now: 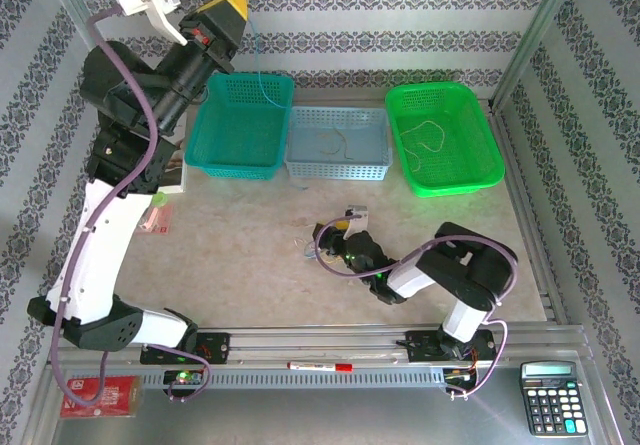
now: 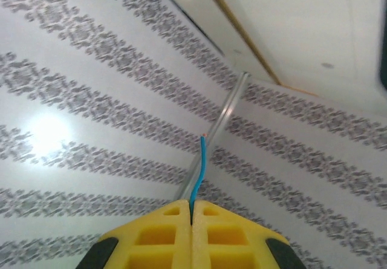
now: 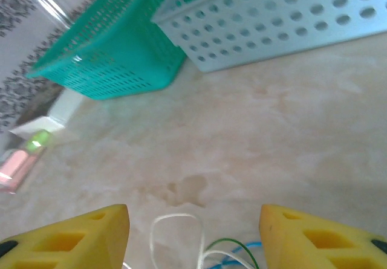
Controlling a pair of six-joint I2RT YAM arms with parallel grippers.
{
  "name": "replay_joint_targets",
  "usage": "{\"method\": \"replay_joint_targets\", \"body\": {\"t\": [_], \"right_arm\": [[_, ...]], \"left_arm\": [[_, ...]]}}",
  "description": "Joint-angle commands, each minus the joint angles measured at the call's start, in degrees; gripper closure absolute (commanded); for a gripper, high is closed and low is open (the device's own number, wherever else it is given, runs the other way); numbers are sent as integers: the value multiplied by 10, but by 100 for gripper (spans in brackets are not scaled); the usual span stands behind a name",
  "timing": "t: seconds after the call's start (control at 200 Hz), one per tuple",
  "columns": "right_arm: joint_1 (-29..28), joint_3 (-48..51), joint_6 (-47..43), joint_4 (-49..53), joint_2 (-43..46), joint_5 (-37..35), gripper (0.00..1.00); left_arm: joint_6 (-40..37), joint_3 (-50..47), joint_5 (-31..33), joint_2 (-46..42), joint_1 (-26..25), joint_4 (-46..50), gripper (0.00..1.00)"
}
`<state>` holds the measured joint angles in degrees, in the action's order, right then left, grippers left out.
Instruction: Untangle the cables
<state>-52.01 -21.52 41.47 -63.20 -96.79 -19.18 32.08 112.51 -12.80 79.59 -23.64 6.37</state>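
Three baskets in a row: pale blue basket (image 1: 337, 171) in the middle, teal basket (image 1: 240, 157) on its left, green basket (image 1: 447, 181) on its right. Left pincer (image 2: 191, 206), up high to the left of the pale blue one, is clamped tight on one blue cable (image 2: 199, 166). Right pincer (image 3: 193, 220), low on the desk (image 1: 230, 260) in front of it, gapes empty over one small tangle (image 3: 202, 254) of strands.

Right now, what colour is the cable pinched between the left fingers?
The cable is blue; the left wrist view shows it best.
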Motion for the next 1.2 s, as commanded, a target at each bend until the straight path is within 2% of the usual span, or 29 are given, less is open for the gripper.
{"method": "replay_joint_targets", "body": {"t": [0.0, 0.33, 0.635, 0.999, 1.199], "right_arm": [[-6, -7, -10, 46, 45, 23, 39], [-5, -18, -33, 171, 163, 27, 35], [-4, -6, -38, 279, 280, 25, 33], [-2, 12, -56, 452, 457, 14, 31], [7, 15, -55, 543, 560, 3, 31]], "left_arm": [[-41, -25, 14, -11, 19, -3, 100], [-129, -10, 38, 42, 52, -15, 100], [-158, 45, 47, 115, 110, -35, 100], [-186, 189, 54, 264, 172, -8, 100], [-204, 185, 55, 320, 177, -1, 100]]}}
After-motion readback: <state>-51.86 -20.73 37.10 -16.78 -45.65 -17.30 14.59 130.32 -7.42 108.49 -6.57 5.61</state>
